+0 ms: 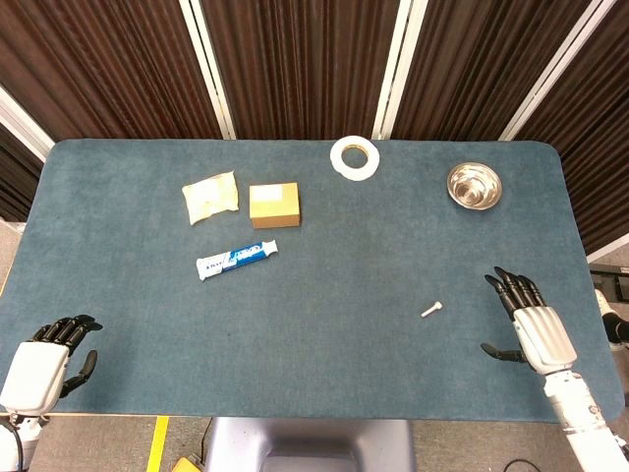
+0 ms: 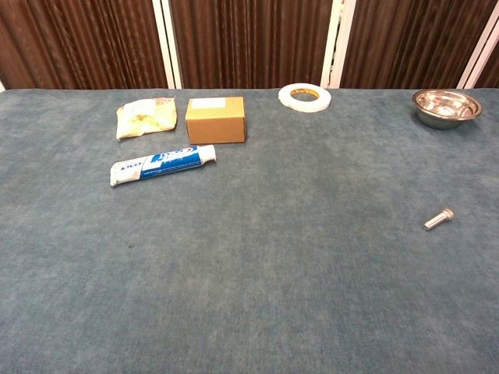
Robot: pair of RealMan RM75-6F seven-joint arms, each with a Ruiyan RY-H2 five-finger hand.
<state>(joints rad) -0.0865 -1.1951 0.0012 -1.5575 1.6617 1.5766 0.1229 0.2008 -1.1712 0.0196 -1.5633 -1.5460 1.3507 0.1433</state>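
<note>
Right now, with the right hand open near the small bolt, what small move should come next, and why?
Probably ease the right hand leftward toward the bolt. The hand holds nothing, its fingers are apart, and the bolt lies bare on the table, the nearest thing to it. The left hand sits far off at the near left corner.

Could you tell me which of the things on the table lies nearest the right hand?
The small bolt, lying alone just left of the right hand. The bowl, tape roll, box and toothpaste all lie farther away.

Head view mounted high, angled steeply down over the whole table (image 1: 324, 324) from the robot's side, chest view lower and nearer, facing forward across the tabletop toward the curtain (image 2: 249, 39), both sharing the table's far objects.
</note>
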